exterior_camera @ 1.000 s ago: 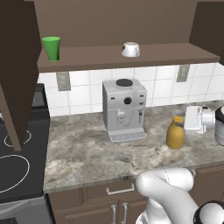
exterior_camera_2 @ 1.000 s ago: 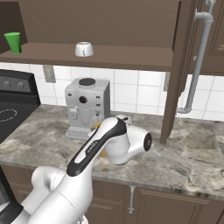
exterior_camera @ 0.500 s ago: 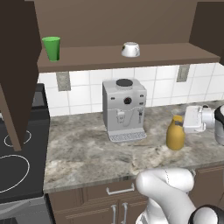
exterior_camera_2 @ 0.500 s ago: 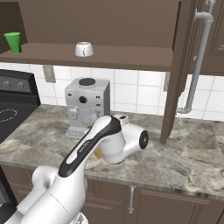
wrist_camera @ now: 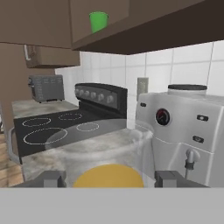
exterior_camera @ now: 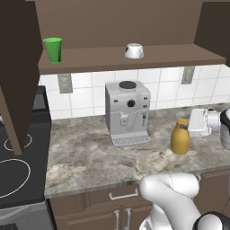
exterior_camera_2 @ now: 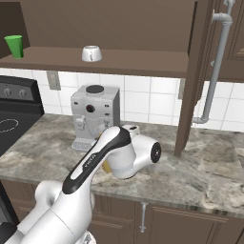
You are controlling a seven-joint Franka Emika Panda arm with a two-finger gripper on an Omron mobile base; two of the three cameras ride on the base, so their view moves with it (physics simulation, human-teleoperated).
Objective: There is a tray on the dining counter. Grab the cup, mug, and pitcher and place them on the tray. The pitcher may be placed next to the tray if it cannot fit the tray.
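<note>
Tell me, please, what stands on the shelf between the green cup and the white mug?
Nothing: in the left base view, the shelf is bare between cup and mug.

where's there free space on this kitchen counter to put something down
Bare stone lies between the stove and the coffee machine, and along the front edge. It is crowded right of the machine, where the open pincer meets the pitcher.

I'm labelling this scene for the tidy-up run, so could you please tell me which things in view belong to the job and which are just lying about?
Belonging to the job:
- bright green tapered cup on the wooden shelf
- squat white mug on the same shelf
- yellow-orange bottle-shaped pitcher on the counter, with the open gripper at it

Just lying about:
- silver coffee machine
- black stovetop
- grey toaster
</note>
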